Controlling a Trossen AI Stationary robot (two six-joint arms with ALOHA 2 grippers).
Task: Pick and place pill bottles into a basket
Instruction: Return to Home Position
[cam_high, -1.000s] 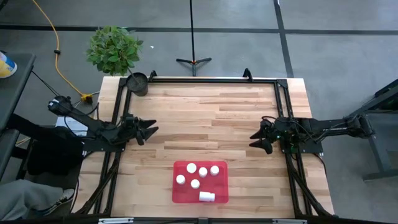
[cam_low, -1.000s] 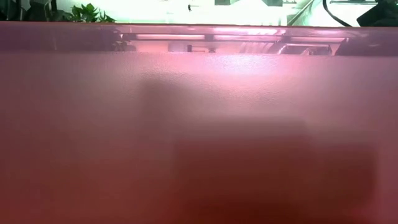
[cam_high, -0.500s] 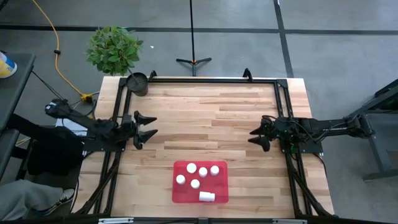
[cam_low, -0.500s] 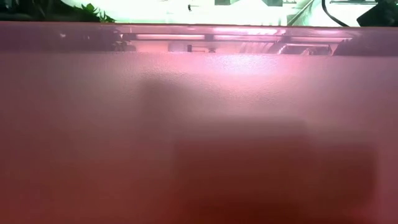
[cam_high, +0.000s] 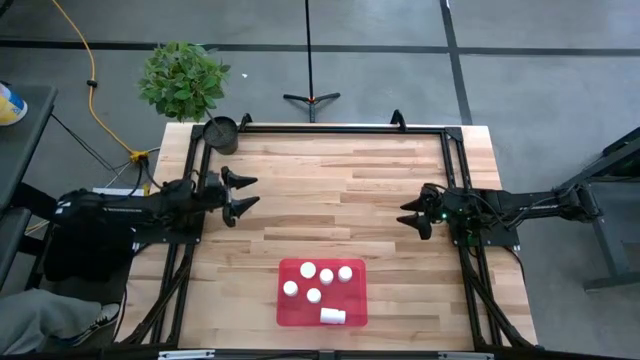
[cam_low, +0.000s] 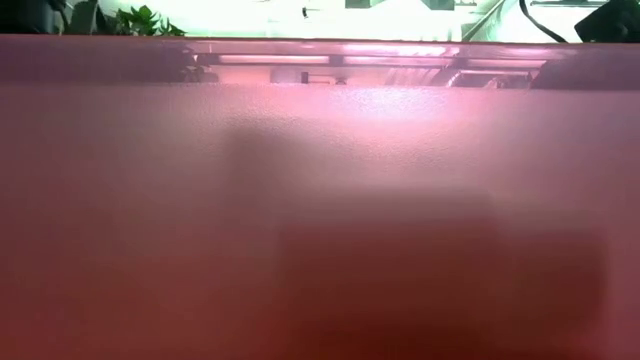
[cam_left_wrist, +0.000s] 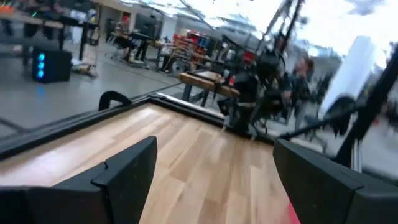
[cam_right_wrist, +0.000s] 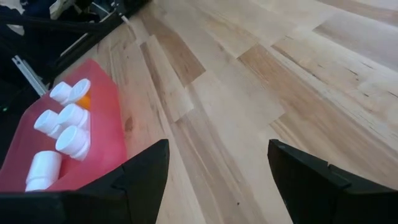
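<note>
Six bottles (cam_high: 314, 295): all in basket (cam_high: 296, 312), five upright, one lying, none outside it; left gripper (cam_high: 243, 192), right gripper (cam_high: 404, 214): empty, fingers apart, well away from basket; seemingly only homing remains.

No text, label, brand, number or sign can be read anywhere, neither on the pill bottles (cam_high: 322, 289) nor on the basket (cam_high: 355, 311).

Red basket (cam_high: 295, 312); pill bottles (cam_high: 326, 276) all have white caps, one orange body visible in the right wrist view. Table (cam_high: 330, 180) pale wood, plank-striped, black frame (cam_high: 340, 128). Far left: green plant (cam_high: 182, 78), dark pot (cam_high: 221, 133), yellow cable (cam_high: 92, 80).
</note>
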